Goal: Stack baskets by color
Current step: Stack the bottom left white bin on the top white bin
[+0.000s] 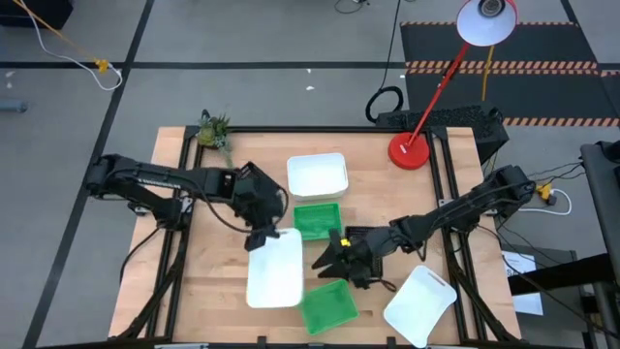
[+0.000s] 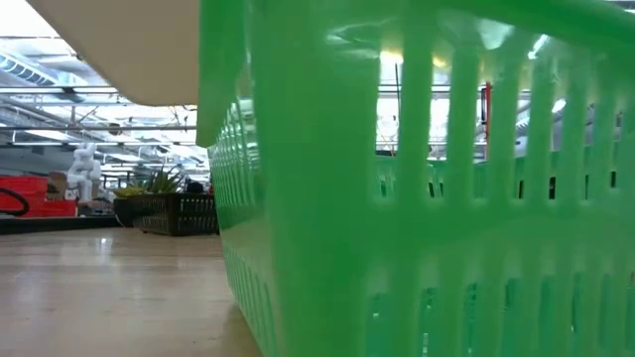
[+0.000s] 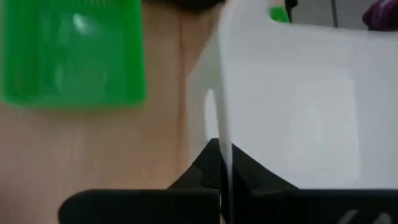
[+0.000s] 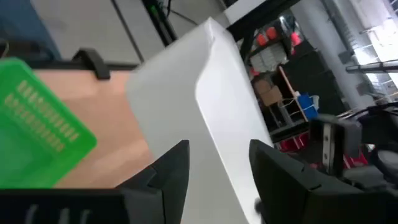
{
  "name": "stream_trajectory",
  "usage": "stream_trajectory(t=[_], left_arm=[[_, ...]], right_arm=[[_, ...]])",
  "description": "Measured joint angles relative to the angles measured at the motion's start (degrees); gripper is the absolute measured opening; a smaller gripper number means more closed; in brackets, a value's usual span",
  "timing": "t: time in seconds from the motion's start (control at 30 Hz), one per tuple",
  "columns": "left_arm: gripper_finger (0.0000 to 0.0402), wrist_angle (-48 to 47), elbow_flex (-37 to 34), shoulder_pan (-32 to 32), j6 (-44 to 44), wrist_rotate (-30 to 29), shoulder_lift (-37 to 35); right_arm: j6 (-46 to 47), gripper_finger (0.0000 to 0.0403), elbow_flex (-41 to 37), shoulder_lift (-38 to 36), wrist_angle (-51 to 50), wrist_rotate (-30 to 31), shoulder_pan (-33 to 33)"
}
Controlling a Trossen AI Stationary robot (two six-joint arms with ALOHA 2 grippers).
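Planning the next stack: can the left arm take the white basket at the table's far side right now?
Probably not yet. The left end effector is shut on the wall of a second white basket and must release that first. The far white basket itself sits uncovered.

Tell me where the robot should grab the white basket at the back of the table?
Probably its rim, coming straight down from above. The white basket sits upright, open side up, so one finger can slip inside a thin wall and one outside. Pick a short end wall; the green basket crowds the near long side.
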Motion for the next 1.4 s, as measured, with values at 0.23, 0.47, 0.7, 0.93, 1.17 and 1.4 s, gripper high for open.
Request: stream_trajectory(t=[0.23,0.47,0.7,0.93,1.17,1.4], left_arm=[[0.0000,-0.59,0.06,-1.59,-7.39,0.34,3.19],[0.0000,-2.54,0.05,-1.59,-8.27,4.30,5.81],[0.0000,-1.98,0.05,-1.60,-7.34,4.99,5.97],[0.0000,-1.21,0.05,-1.52,-6.88,5.49,5.97],[0.0000,1.69,0.05,-1.52,-7.24,5.51,5.97],[0.0001,3.97,0.05,-1.57,-12.94,5.01,5.97]], right_arm=[[-3.69,0.0138,0.02,5.88,9.70,-0.13,-0.39],[-1.54,0.0144,7.62,11.06,-2.21,-2.15,-1.01],[-2.66,0.0153,12.72,14.40,-6.56,-3.10,-0.70],[-6.92,0.0138,13.29,15.58,-9.68,-2.96,-0.83],[-9.41,0.0103,13.33,15.53,-10.26,-3.09,-1.09],[-9.66,0.0060,13.31,15.51,-11.20,-3.12,-1.44]])
